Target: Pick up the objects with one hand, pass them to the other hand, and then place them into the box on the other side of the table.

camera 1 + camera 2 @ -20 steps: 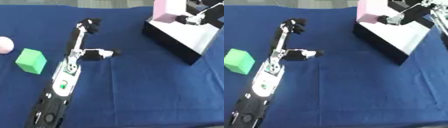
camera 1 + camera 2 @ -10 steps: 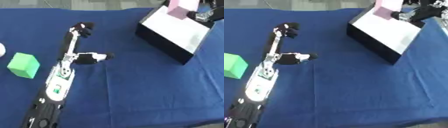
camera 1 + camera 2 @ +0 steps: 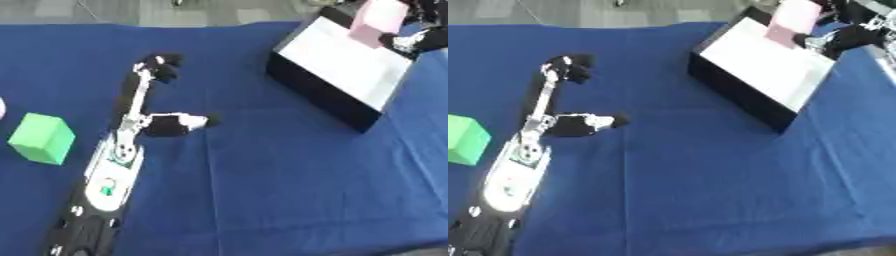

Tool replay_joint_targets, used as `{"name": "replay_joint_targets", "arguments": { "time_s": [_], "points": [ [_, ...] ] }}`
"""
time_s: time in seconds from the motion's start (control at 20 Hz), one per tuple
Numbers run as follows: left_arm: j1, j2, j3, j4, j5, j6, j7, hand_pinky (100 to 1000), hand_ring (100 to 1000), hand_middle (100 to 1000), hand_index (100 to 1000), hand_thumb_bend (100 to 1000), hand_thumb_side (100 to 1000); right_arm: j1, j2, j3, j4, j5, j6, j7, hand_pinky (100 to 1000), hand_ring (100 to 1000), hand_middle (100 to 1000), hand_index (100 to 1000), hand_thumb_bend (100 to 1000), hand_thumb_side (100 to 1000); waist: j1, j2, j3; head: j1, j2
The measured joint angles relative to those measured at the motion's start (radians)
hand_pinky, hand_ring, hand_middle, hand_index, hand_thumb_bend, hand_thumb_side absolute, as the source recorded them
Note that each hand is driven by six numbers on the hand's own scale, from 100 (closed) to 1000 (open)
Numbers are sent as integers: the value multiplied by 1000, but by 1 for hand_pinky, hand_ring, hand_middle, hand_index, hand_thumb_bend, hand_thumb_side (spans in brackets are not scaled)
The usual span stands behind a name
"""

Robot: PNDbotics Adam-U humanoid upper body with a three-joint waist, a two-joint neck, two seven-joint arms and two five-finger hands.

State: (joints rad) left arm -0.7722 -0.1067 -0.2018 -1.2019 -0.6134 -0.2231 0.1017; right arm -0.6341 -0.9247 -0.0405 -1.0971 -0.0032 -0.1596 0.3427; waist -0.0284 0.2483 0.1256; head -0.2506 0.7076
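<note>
R hand [image 3: 846, 37] holds pink block [image 3: 792, 21], seemingly over box [image 3: 754, 102]; L hand [image 3: 149, 100] open.

- No words, numbers or brand names can be read anywhere.
- The left arm [image 3: 109, 182] carries a small green mark on its white cover, too blurred to make out.

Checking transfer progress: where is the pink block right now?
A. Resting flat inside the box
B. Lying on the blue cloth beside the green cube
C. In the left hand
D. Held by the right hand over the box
D: the pink block is gripped by the right hand above the far edge of the box.
</note>
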Motion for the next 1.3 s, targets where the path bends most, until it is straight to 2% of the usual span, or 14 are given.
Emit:
{"name": "replay_joint_targets", "arguments": {
  "time_s": [0.45,0.5,0.55,0.6,0.65,0.7,0.75,0.8,0.85,0.95,1.15,1.3],
  "points": [
    [0,-1,-6,0,0,-6,-4,647,628,659,787,992,360,-17,24,16,80,74,-57,4,809,870,423,502,420,100,0,0,9,-20,-8],
    [0,-1,-6,0,0,-6,-4,646,628,659,787,992,360,-17,25,17,81,79,-63,6,811,877,446,523,386,100,0,0,10,-19,-8],
    [0,-1,-7,0,0,-6,-4,646,628,659,787,992,361,-18,25,17,82,84,-68,7,812,882,457,539,444,100,0,0,10,-19,-8],
    [0,-1,-8,0,0,-6,-4,645,628,659,787,993,361,-18,25,17,85,90,-73,6,813,886,467,551,445,100,0,0,10,-18,-8],
    [0,-1,-8,0,0,-6,-4,646,628,659,786,993,363,-18,25,17,90,97,-77,3,818,902,513,604,455,100,0,0,10,-17,-8],
    [0,-1,-9,0,0,-6,-4,646,628,659,786,993,363,-18,25,17,95,106,-81,0,819,905,519,611,456,100,0,0,11,-16,-8],
    [0,-1,-10,0,0,-6,-4,647,628,659,786,994,365,-18,25,17,100,115,-87,-2,831,937,593,682,469,100,0,0,11,-15,-8],
    [0,-1,-10,0,0,-6,-4,647,628,659,786,994,365,-18,25,17,104,124,-93,-3,837,952,624,711,474,108,0,0,11,-14,-8],
    [0,-1,-11,0,0,-6,-4,647,628,659,786,995,365,-18,25,17,107,133,-99,-3,852,992,705,776,472,115,0,0,11,-14,-7],
    [0,-1,-11,0,0,-6,-4,647,628,659,786,995,364,-18,25,17,111,148,-112,0,883,1000,808,855,442,100,1,0,11,-12,-7],
    [0,-1,-11,-1,2,-6,-4,647,628,659,785,997,364,-18,25,17,108,157,-136,1,904,1000,867,903,431,100,4,0,11,-7,-7],
    [0,-1,-11,-1,3,-6,-4,646,628,663,785,997,364,-18,25,17,94,159,-145,-9,906,1000,867,901,428,100,4,0,11,-6,-7]
  ]
}}
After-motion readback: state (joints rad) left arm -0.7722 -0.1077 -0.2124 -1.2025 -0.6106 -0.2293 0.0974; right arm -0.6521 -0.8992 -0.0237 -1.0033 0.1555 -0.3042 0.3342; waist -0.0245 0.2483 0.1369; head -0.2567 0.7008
